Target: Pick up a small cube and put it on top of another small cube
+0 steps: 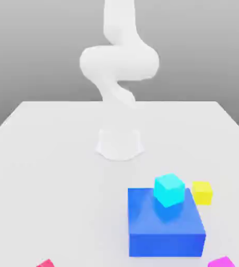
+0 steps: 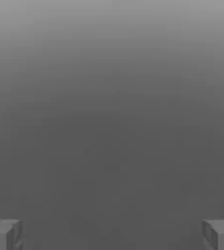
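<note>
A small cyan cube point(image 1: 169, 190) rests on top of a large blue cube point(image 1: 165, 227) near the front of the white table point(image 1: 48, 172). A small yellow cube point(image 1: 202, 192) lies on the table just to the exterior view's right of the blue cube. A red cube point(image 1: 46, 263) and a magenta cube point(image 1: 222, 262) peek in at the front edge. In the hand view, my gripper point(image 2: 112, 235) is open, its grey fingertips point(image 2: 5, 234) wide apart with nothing but plain grey background between them. The white arm point(image 1: 119, 62) is raised and coiled above its base point(image 1: 119, 144), far from the cubes.
The arm's base stands at the table's middle, behind the cubes. Bare table surface stretches across the exterior view's left half and behind the blue cube.
</note>
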Controlling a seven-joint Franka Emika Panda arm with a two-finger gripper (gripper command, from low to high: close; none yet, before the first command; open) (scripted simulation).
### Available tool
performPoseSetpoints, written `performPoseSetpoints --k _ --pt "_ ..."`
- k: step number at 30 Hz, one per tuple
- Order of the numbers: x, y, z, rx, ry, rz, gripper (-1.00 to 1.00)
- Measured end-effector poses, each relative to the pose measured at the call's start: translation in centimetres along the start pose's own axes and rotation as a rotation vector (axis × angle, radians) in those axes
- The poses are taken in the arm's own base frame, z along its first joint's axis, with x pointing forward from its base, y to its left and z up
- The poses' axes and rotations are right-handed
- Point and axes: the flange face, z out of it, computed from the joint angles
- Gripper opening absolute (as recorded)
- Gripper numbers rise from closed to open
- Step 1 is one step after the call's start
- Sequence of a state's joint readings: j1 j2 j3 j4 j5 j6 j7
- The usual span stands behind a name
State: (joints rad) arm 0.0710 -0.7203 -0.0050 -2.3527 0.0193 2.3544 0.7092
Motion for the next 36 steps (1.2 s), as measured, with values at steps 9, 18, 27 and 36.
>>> performPoseSetpoints --k 9,18,27,36 --pt "-14.6 -2.0 18.2 -0.020 -0.342 -0.492 0.00" --pt "-33.7 3.0 27.7 -0.035 -0.634 -1.013 0.00" --pt "-44.4 10.3 32.3 -0.044 -0.776 -1.310 0.00" --pt "-45.9 11.8 34.4 -0.045 -0.780 -1.309 -1.00"
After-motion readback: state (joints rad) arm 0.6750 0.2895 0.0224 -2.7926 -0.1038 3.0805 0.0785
